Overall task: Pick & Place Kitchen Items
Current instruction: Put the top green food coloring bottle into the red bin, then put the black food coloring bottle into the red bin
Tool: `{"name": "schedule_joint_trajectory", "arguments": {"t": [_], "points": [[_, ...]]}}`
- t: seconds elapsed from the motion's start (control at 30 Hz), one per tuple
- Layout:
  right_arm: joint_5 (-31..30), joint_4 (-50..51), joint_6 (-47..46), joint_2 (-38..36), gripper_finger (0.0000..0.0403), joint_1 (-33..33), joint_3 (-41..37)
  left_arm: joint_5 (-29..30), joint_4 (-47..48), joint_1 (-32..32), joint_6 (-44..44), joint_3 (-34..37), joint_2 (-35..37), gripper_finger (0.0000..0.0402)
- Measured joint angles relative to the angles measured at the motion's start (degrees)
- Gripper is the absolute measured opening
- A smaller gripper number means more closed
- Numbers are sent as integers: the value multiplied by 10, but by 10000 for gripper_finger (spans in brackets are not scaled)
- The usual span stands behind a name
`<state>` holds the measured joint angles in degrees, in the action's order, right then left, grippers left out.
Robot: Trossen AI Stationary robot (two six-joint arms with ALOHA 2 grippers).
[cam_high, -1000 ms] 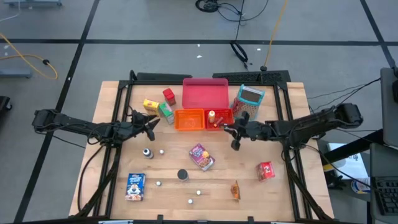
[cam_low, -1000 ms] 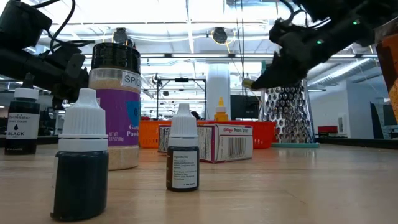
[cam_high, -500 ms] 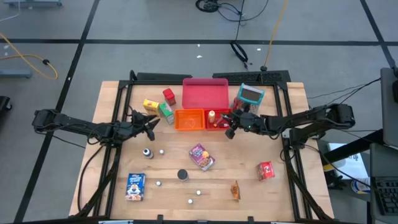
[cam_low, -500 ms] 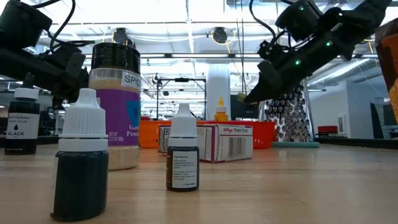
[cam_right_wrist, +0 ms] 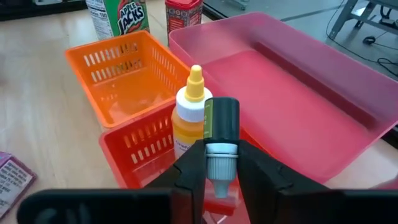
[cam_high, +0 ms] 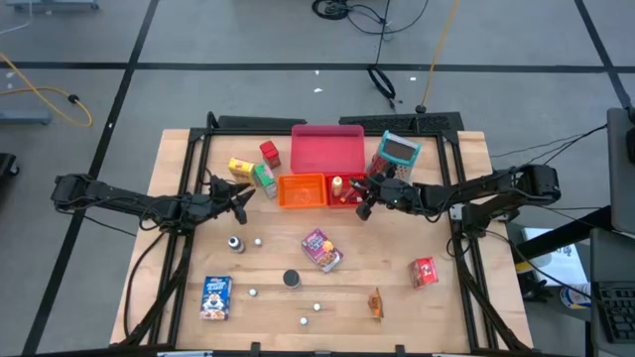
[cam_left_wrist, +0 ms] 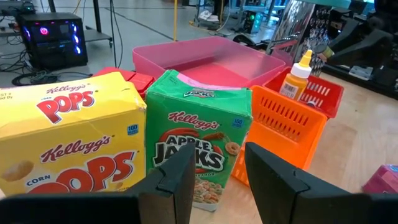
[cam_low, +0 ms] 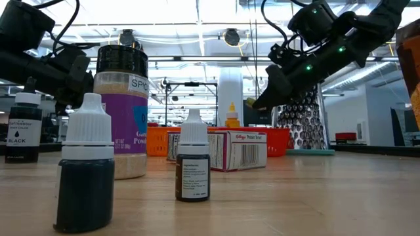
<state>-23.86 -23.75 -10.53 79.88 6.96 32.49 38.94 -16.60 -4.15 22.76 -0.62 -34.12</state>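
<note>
The right gripper (cam_right_wrist: pixel 221 163) hangs over the small red mesh bin (cam_right_wrist: pixel 149 146), its jaws closed on a tiny dark green bottle with a white cap (cam_right_wrist: pixel 221 127), held cap toward the wrist. Just beside it, a small yellow squeeze bottle (cam_right_wrist: pixel 188 118) stands upright in that bin. The orange mesh bin (cam_right_wrist: pixel 118 81) touches the red one, and the flat pink-red plastic tray (cam_right_wrist: pixel 298 93) lies just behind both.

The left gripper (cam_left_wrist: pixel 217 171) waits near the bins' other side, jaws partly open and holding nothing, facing a yellow cardboard box (cam_left_wrist: pixel 68 143) reading "Kellogg's Corn Pops" and a green box (cam_left_wrist: pixel 199 140) reading "Kellogg's Apple Jacks".

Scattered on the wooden tabletop (cam_high: pixel 456 307) are a blue box (cam_high: pixel 215 296), a purple packet (cam_high: pixel 321 249), a red packet (cam_high: pixel 425 271), a black round can (cam_high: pixel 291 280) and a metal grater (cam_high: pixel 397 159).
</note>
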Motion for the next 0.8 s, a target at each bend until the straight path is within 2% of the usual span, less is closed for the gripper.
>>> {"name": "schedule_joint_trajectory", "arguments": {"t": [0.27,0.6,0.8], "points": [[-2,2,8,0,85,0,-1,0,0,0,0,0,0,141],[-31,1,7,0,114,0,-1,0,0,0,0,0,0,141],[-31,-29,16,2,113,-14,-3,-6,0,0,0,0,0,141]]}}
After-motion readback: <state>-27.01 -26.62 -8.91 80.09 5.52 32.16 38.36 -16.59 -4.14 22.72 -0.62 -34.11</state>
